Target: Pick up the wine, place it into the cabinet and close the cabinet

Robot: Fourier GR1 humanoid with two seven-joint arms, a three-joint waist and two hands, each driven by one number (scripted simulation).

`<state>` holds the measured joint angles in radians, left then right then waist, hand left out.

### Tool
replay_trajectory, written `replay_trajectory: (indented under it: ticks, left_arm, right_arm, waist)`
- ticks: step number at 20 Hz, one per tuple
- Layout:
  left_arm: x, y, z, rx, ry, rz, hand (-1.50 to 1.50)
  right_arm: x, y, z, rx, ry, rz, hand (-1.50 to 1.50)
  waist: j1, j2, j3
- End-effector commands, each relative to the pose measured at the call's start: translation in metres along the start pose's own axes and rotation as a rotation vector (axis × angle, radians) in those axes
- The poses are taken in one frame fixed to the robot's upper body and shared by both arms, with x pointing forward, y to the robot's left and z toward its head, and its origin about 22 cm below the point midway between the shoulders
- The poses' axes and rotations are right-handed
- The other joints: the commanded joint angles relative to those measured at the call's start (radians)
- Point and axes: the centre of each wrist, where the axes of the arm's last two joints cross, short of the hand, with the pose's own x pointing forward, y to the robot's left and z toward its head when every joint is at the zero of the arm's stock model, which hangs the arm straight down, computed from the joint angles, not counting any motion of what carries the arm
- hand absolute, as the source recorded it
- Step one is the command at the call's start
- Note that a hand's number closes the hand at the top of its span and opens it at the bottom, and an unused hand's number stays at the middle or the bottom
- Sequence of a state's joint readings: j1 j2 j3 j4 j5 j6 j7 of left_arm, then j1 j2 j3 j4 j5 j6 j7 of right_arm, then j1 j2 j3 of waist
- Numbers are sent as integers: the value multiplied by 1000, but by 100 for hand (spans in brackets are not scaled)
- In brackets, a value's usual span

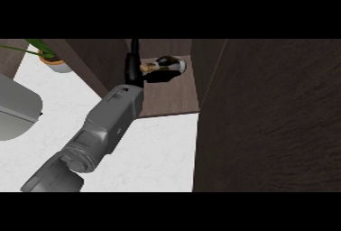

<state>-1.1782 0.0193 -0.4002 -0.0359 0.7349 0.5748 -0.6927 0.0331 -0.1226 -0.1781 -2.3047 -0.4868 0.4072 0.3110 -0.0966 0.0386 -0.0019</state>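
Up at the far end of the grey forearm, one hand reaches into the open cabinet; which arm this is I cannot say for sure, it comes in from the lower left, so likely the left. Hand shows only as a thin black shape against the dark interior, so I cannot tell whether its fingers are apart or closed round anything. Just right of it, touching or nearly so, lies the wine, on the cabinet's wooden shelf, seemingly tipped on its side or seen end-on.

Handling, as a judgement: glass bottle, so stiff, heavy for its size when full, smooth and slippery, and breakable if knocked against the cabinet wall. Best hold is round the wide body, not the thin neck, fingers wrapped well round it.

Looks: dark, nearly black glass, a pale band or label round it, a gold-brown patch near the hand side, a bright highlight on top.

Outward: big dark wood cabinet door stands open at right, white worktop below, a potted plant far left, a grey rounded object at the left edge.
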Motion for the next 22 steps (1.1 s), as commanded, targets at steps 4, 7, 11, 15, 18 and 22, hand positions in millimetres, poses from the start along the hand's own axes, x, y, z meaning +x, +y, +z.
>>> replay_trajectory:
  ticks: [4, 7, 11, 15, 18, 22]
  left_arm:
    - [-6, -10, 13, -11, -54, 91, -150]
    - [10, -18, 9, -23, -89, 166, -150]
    - [12, -26, 22, -40, -124, 208, -150]
    - [-2, -28, 45, -64, -135, 237, -150]
    - [20, -45, 62, -100, -112, 263, -150]
    - [19, -46, 84, -87, -111, 278, -150]
  right_arm:
    - [-1, 2, 0, 3, 10, 4, -150]
    - [-2, 3, -1, -19, 10, -13, -150]
    - [4, 3, 2, -10, 16, -13, -150]
    - [-3, -3, 4, -29, 29, -19, -150]
    - [6, 1, 7, -56, 36, 10, -150]
    - [5, -6, 9, -68, 41, 19, -150]
  waist:
    - [7, -8, 0]
    - [9, -15, 1]
    - [8, -26, 1]
    - [32, -28, 2]
    - [70, -40, 2]
    - [88, -41, 2]
